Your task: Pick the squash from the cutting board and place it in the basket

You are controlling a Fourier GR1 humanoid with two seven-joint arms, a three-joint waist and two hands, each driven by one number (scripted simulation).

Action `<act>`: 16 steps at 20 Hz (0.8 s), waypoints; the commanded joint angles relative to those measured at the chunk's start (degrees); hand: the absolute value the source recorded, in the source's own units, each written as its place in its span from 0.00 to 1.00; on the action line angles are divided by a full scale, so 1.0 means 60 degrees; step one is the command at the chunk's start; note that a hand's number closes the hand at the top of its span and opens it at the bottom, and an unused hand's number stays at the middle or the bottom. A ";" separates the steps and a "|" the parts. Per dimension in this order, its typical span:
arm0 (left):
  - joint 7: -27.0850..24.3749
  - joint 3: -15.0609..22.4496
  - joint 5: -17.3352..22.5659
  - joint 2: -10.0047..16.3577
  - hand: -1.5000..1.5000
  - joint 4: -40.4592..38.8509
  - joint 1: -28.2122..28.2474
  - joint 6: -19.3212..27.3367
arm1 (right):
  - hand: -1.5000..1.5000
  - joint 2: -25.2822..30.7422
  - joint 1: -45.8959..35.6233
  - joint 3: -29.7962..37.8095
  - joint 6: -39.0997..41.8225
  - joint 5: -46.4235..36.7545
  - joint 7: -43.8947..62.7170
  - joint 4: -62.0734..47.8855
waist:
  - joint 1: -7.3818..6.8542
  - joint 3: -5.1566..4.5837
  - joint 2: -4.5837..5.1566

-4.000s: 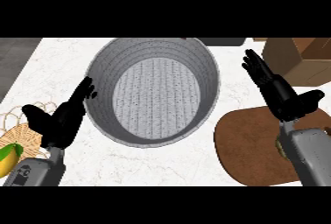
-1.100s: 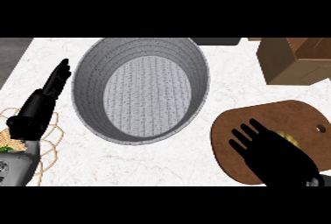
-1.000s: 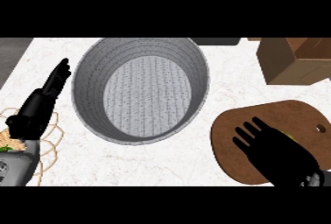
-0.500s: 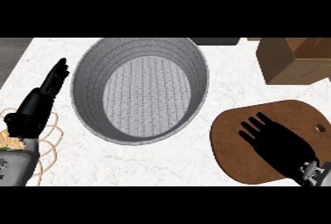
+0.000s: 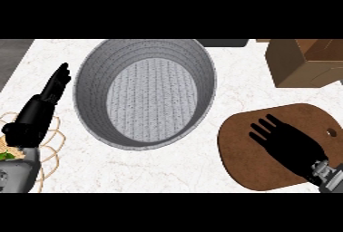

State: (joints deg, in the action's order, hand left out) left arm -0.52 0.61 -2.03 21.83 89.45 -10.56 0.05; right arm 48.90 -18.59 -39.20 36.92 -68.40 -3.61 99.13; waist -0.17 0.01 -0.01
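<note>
The grey woven basket (image 5: 92, 77) stands in the middle of the counter, and nothing shows inside it. The brown cutting board (image 5: 251, 170) lies at the lower right. My right hand (image 5: 293, 142) lies flat over the board with its fingers straight and spread, pointing toward the basket. No squash shows; the hand covers the middle of the board. My left hand (image 5: 35, 117) rests open at the left of the basket, fingers up, apart from its rim.
A brown cardboard box (image 5: 308, 61) stands at the back right, beyond the board. A tan wicker piece (image 5: 52, 144) holding something green lies at the lower left by my left forearm. The counter's left edge (image 5: 12, 56) is close to the left hand.
My right hand came down from beside the basket onto the board and slid slightly right. A yellowish bit beside it a second ago no longer shows. The left hand drifted left.
</note>
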 commanded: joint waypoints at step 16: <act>-0.0201 -0.0917 -0.0367 -0.0268 0.50 -0.0539 -0.0382 -0.0819 | 0.00 -0.0637 0.1342 0.1678 -0.1379 -0.1961 -0.1752 -0.1410 | 0.0044 -0.0002 0.0004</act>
State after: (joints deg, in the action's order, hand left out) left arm -1.00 -3.03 -4.57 19.49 88.75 -11.04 -3.09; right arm 44.67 -11.70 -31.45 31.64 -78.28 -11.71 93.41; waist -0.01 0.00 -0.01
